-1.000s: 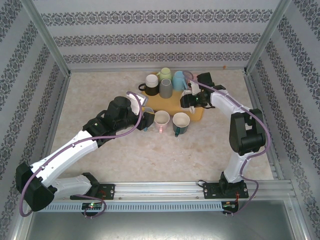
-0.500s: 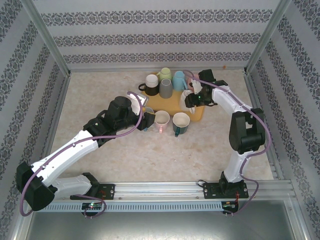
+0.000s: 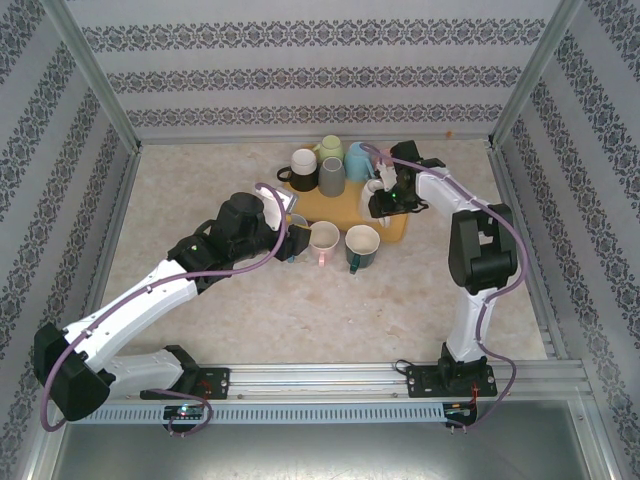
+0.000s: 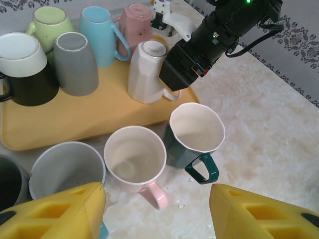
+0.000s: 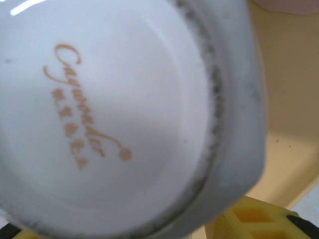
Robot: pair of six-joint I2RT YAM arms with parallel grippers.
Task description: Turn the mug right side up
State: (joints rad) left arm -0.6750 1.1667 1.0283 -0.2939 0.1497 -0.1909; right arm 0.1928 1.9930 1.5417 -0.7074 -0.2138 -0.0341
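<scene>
White faceted mug [image 4: 144, 72] upside down on the right end of the yellow tray [image 4: 60, 119], upper centre of left wrist frame. Right gripper [image 3: 384, 197] against it; one yellow finger [image 5: 251, 219] beside mug wall, grip not discernible. Left gripper [image 4: 157, 194], bottom of frame: jaws wide, empty, near upright pink-handled mug [image 4: 134, 157].

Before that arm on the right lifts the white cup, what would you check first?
1. White mug upside down on yellow tray: ok.
2. Right gripper lined up at that mug: ok.
3. Its fingers closed firmly on it: cannot tell.
4. Gap to pink mug behind: cannot tell.
5. Left gripper open, empty, off the tray: ok.
6. Free spot on table beside green mug for setting down: ok.
</scene>
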